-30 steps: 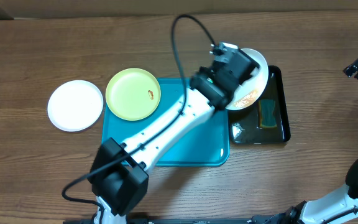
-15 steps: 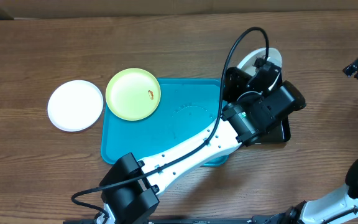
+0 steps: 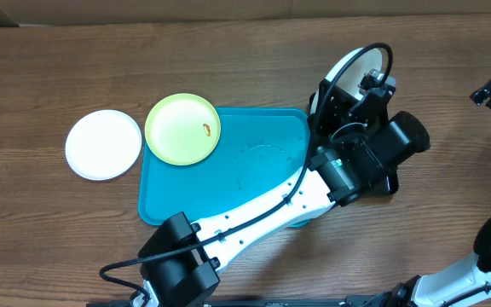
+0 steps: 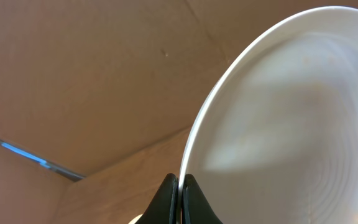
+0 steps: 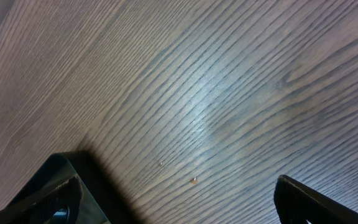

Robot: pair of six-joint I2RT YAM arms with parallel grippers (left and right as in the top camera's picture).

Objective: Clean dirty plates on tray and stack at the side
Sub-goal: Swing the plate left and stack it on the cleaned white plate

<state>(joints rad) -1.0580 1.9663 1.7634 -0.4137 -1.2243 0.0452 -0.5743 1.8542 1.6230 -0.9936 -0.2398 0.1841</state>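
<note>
The left gripper (image 4: 180,188) is pinched shut on the rim of a white plate (image 4: 278,124), holding it tipped almost on edge, with the rim rising away from the fingertips and the hollow face turned towards the wrist camera. From overhead the plate stands at the far right end of the turquoise tray (image 3: 228,175), above the black basin (image 3: 388,184), which the arm mostly hides. Any smear on the plate is too faint to make out. The side stack looks to be the clean white plate (image 3: 103,143) lying on the worktop (image 3: 228,51) just left of the tray, so the held plate is well apart from it, with the whole length of the tray between. The left arm reaches across the tray from its base at the near edge, and it is the arm placed to carry the plate back that way. The lime-green plate (image 3: 182,129), a small brown smear near its right rim, overlaps the tray's far left corner just beside the stack, and a low carry could clip it. The right gripper (image 5: 179,205) hovers with its jaws wide over bare worktop at the right edge, holding nothing.
</note>
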